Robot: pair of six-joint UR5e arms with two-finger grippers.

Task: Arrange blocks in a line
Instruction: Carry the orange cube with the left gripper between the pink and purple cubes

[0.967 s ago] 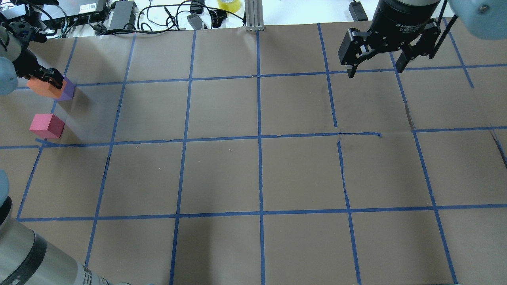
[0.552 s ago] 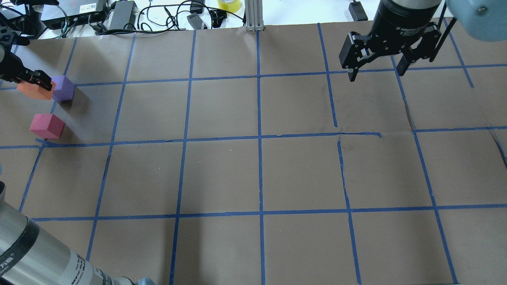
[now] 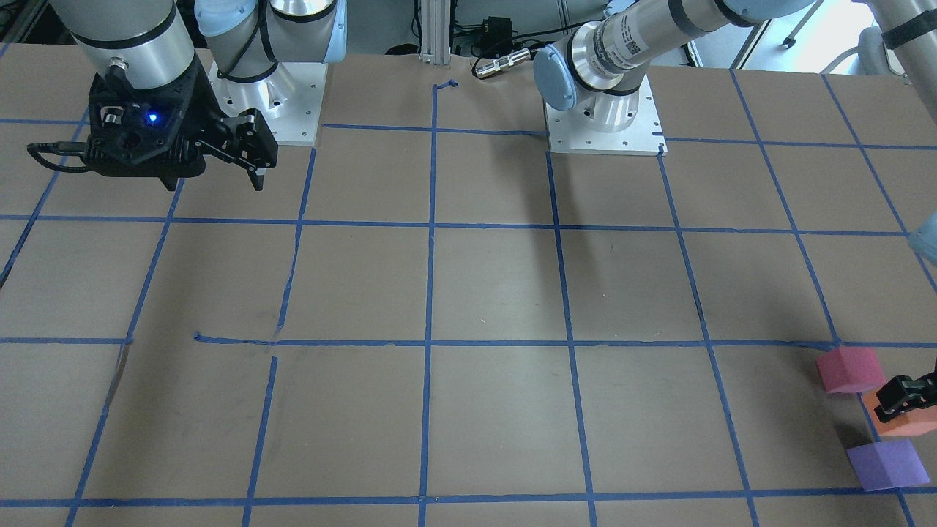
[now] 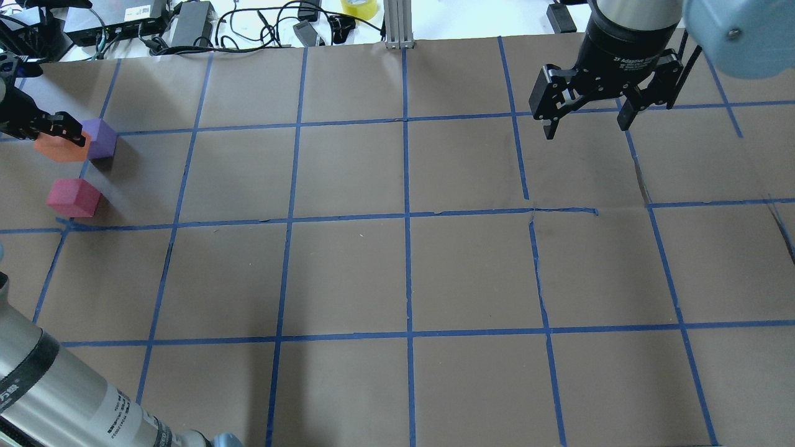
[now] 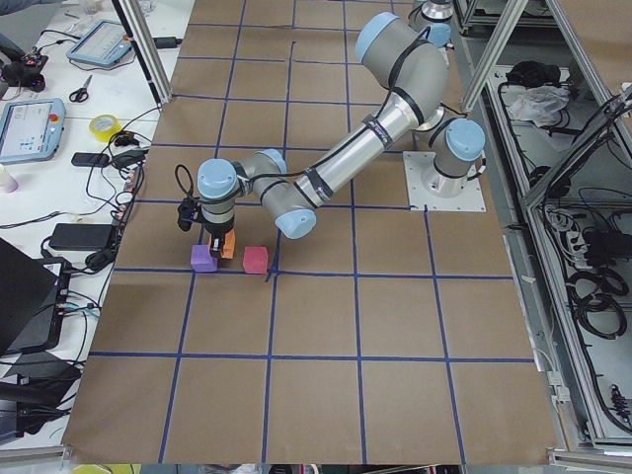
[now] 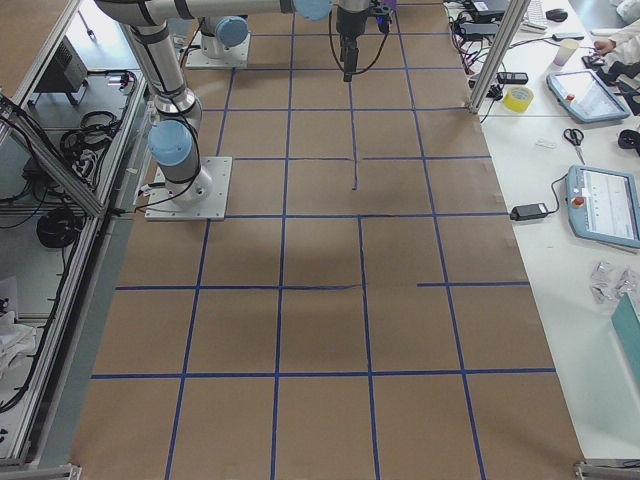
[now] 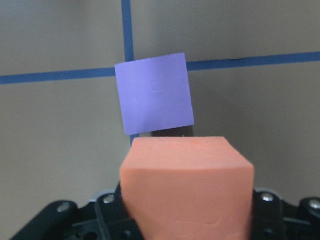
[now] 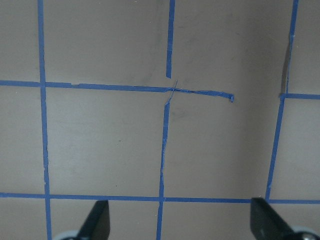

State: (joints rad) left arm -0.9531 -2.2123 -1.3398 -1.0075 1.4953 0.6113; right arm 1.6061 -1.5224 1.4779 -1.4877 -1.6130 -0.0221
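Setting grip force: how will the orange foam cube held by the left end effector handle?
Matte orange foam-like cube: probably light, slightly squashy. Flat square faces: likely slides, won't roll or tip. Matte surface: probably not slippery.

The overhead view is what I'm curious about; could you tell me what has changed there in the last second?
The left gripper, still shut on the orange block, carried it toward the view's left, uncovering the purple block it had partly hidden. The right gripper dipped slightly down the view, jaws still open. The purple block and the pinkish-red block stayed put.
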